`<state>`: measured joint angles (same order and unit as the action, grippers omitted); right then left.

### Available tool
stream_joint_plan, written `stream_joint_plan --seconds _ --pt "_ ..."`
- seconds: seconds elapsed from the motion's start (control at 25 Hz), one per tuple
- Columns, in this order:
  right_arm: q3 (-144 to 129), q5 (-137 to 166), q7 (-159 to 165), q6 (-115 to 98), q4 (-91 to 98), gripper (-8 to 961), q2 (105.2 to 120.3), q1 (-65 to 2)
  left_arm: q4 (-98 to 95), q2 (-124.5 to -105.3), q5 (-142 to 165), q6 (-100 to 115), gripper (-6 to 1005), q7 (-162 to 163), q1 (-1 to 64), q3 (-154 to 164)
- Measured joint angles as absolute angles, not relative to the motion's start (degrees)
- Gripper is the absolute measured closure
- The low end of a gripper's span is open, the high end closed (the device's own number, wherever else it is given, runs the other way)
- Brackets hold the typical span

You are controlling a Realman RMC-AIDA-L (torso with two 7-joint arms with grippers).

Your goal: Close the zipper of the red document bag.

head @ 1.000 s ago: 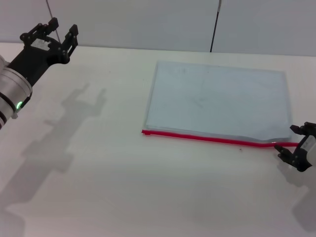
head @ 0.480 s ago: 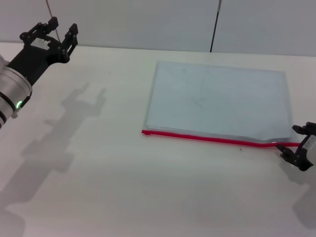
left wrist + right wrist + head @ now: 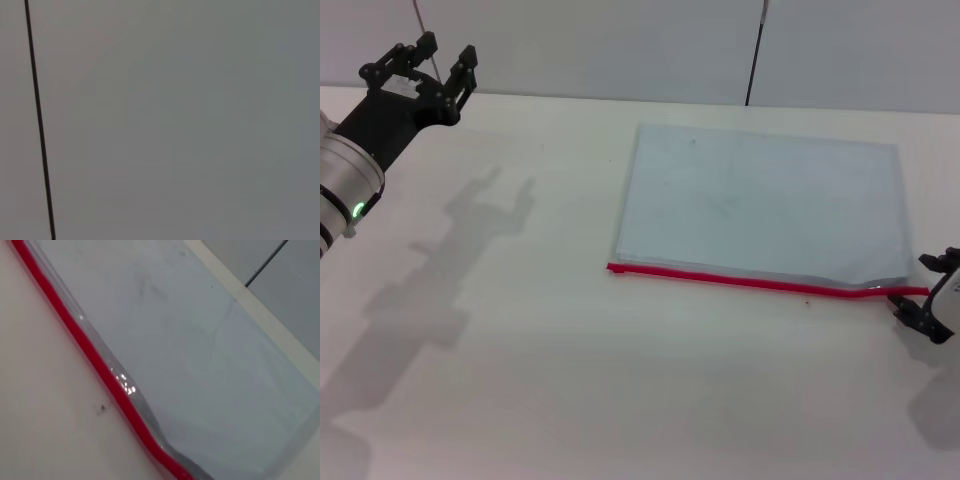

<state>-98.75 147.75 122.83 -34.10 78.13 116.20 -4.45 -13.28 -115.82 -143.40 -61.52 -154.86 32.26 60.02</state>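
Red document bag (image 3: 760, 208) laid flat on white table (image 3: 520, 380), toward 2 o'clock of head view. Zipper (image 3: 760, 283) run along bag's near long edge, slightly lifted close to its right end. Right gripper (image 3: 928, 290) positioned low at 4 o'clock, at zipper's right end; fingers parted, contact with zipper cannot be told. Left gripper (image 3: 432, 62) held raised at 10 o'clock, well apart from bag, fingers spread, nothing held.
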Motion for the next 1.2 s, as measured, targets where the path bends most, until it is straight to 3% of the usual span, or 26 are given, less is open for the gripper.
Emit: stream_joint_plan --seconds 1.2 --pt "-99.07 147.6 123.37 -33.79 76.14 428 116.27 -8.6 -13.27 -115.93 -143.6 -61.52 490 -154.94 32.63 60.02"
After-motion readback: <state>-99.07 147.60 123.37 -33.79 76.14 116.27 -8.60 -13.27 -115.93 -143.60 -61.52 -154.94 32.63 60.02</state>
